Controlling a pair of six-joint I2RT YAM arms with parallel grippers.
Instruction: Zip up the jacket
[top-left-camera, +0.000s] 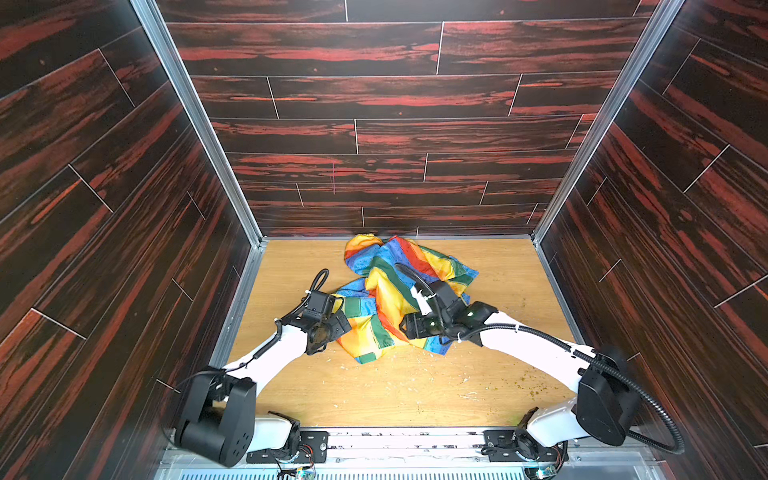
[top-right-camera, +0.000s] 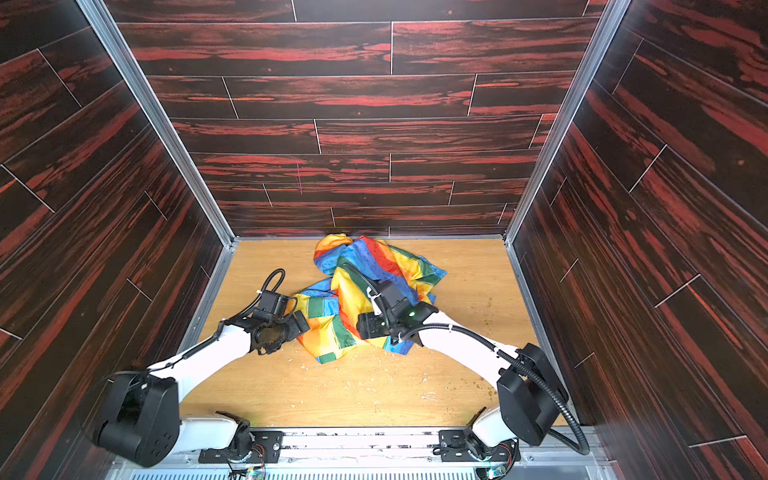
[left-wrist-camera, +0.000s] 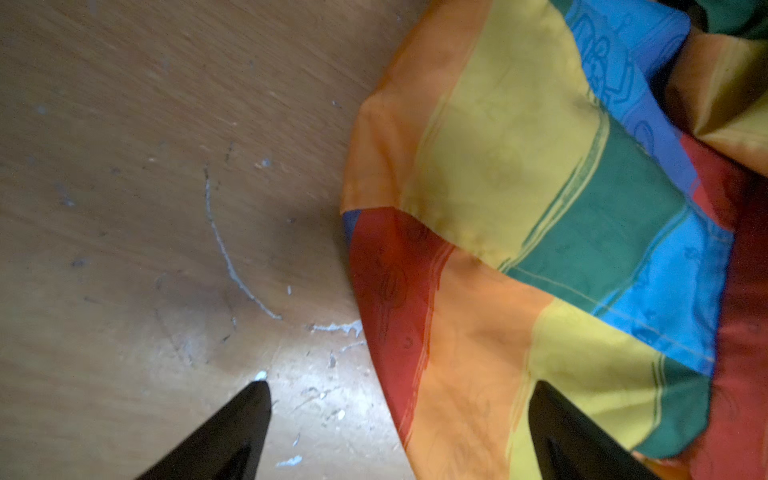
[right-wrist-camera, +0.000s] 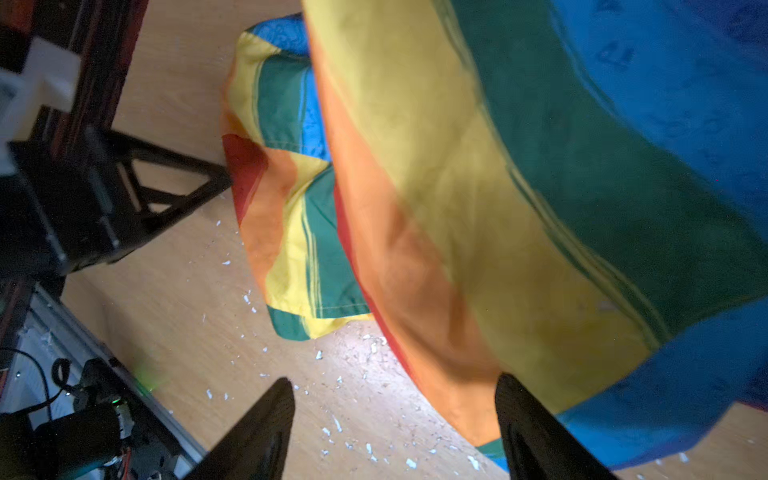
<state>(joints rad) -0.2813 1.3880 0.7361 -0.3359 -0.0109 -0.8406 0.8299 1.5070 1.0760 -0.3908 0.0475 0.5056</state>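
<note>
Gaping, left gripper (left-wrist-camera: 399, 386) and right gripper (right-wrist-camera: 395, 378) flank the jacket (top-left-camera: 386, 299).

You have a pale wooden bench (top-left-camera: 291, 395) with dark, red-streaked panels (top-left-camera: 374, 104) rising from three of its edges. White flakes (top-left-camera: 399, 365) litter its near half, and greenish crumbs (top-left-camera: 536, 388) lie by its right edge.

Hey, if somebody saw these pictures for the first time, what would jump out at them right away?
The crumpled, shiny rainbow-striped jacket stands out first, bunched at the middle and back of the light wooden table. The black left gripper and black right gripper reach in at its near part from either side, both with jaws open. Dark red-black wood-grain walls box in the scene.
</note>
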